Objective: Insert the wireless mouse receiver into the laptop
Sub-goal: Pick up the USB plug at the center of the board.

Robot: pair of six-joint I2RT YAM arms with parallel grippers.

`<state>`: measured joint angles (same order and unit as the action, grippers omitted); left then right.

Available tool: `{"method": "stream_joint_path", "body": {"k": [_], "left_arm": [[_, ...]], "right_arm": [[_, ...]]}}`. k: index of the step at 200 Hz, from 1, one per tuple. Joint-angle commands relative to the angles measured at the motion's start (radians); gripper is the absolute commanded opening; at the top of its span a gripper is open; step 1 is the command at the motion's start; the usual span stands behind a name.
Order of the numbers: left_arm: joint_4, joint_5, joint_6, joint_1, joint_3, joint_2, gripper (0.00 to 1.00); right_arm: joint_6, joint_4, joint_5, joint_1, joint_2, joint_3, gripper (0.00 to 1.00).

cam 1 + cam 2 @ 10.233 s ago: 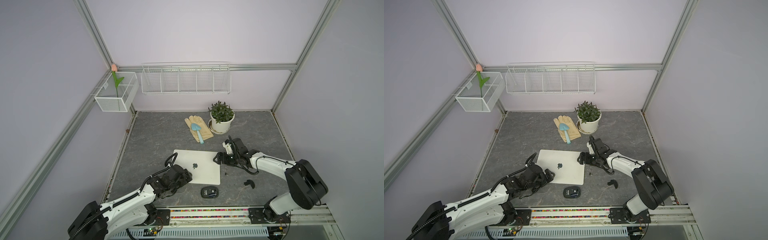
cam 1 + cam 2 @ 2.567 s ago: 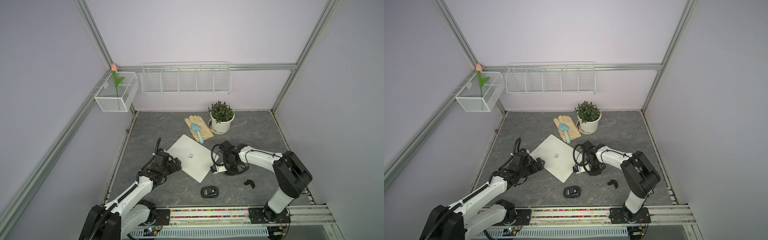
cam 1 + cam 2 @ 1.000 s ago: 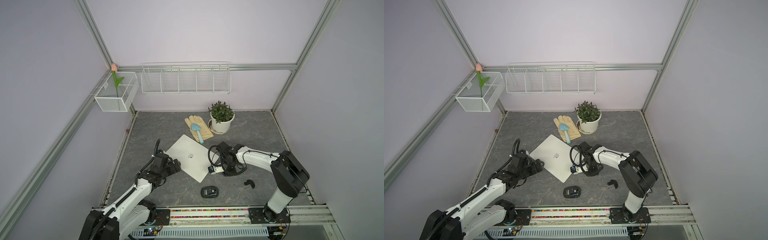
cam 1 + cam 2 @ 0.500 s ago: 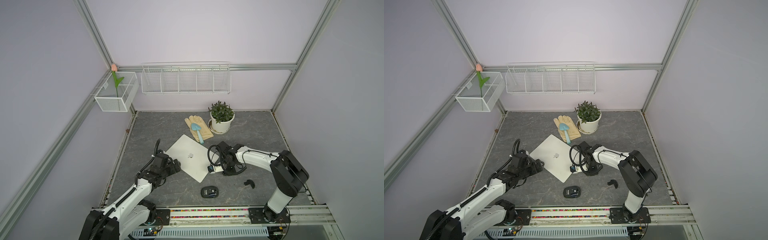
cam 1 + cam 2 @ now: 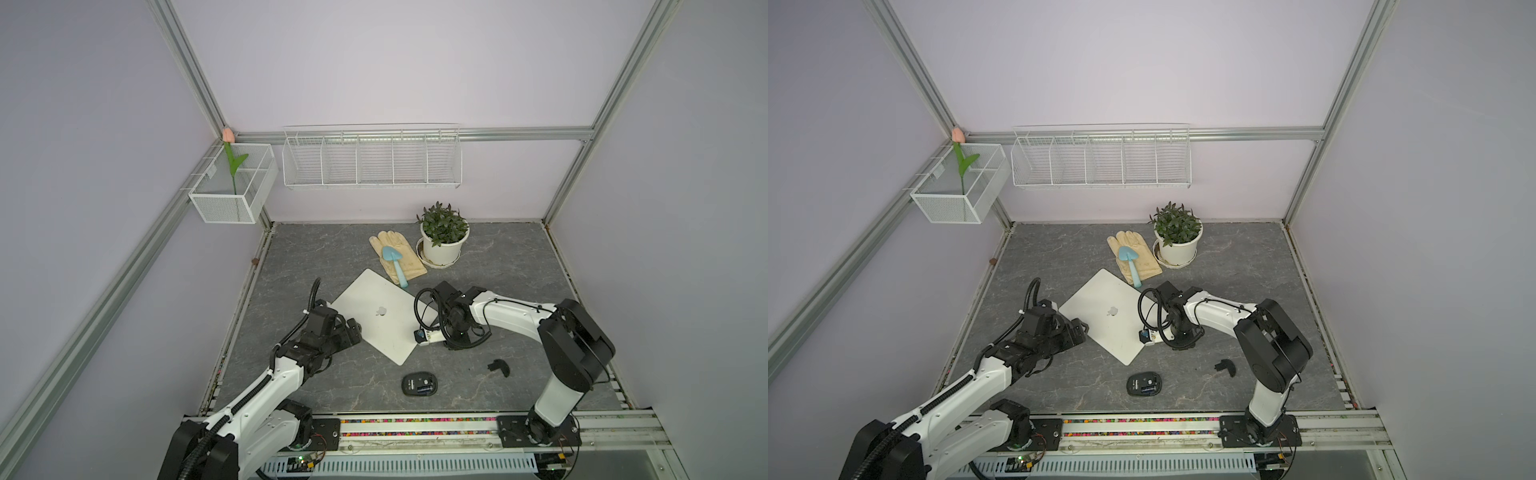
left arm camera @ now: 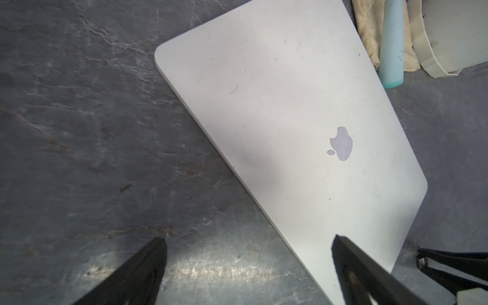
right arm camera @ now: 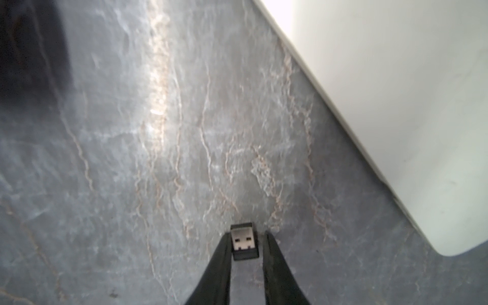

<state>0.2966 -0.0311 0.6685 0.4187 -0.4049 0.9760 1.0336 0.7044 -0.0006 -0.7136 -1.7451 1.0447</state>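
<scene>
Between the fingers of the right pincer [image 7: 246, 235] sits the wireless mouse receiver [image 7: 243, 241], its metal plug end pointing out past the tips. One finger [image 7: 224, 253] lies against its side while a sliver of grey bench [image 7: 132, 158] shows at the other. The fingers stand close around it, but whether they truly pinch it cannot be told. Just off to one side of this pincer runs the edge of the laptop [image 7: 396, 92], lid closed, near a rounded corner, with receiver and laptop apart. Across the laptop [image 5: 370, 328] from it, the left pincer [image 6: 247, 240] is spread wide and holds nothing, one finger [image 6: 148, 264] above bare bench and the other above the lid's near edge. Behind the right pincer, toward the robot's base, the wireless mouse [image 5: 419, 383] lies on the bench with its compartment uncovered, and its black cover piece [image 5: 498, 368] rests apart from it, clear of both pincers
</scene>
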Motion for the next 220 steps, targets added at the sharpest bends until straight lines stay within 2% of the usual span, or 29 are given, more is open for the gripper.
{"method": "stream_joint_path", "body": {"k": [1,84,170,220], "left_arm": [[0.005,0.002,-0.006,-0.007,0.012,-0.011,0.99],[0.01,-0.001,-0.003,-0.007,0.009,-0.013,0.99],[0.012,-0.003,0.002,-0.007,0.0,-0.01,0.99],[0.027,-0.003,0.005,-0.008,-0.021,-0.01,0.99]], "right_arm": [[-0.026,0.01,-0.016,0.005,0.005,-0.047,0.28],[-0.037,-0.001,-0.016,0.01,0.024,-0.072,0.34],[-0.037,0.021,-0.037,0.008,0.037,-0.077,0.16],[-0.22,-0.012,-0.015,0.002,0.063,-0.052,0.14]]}}
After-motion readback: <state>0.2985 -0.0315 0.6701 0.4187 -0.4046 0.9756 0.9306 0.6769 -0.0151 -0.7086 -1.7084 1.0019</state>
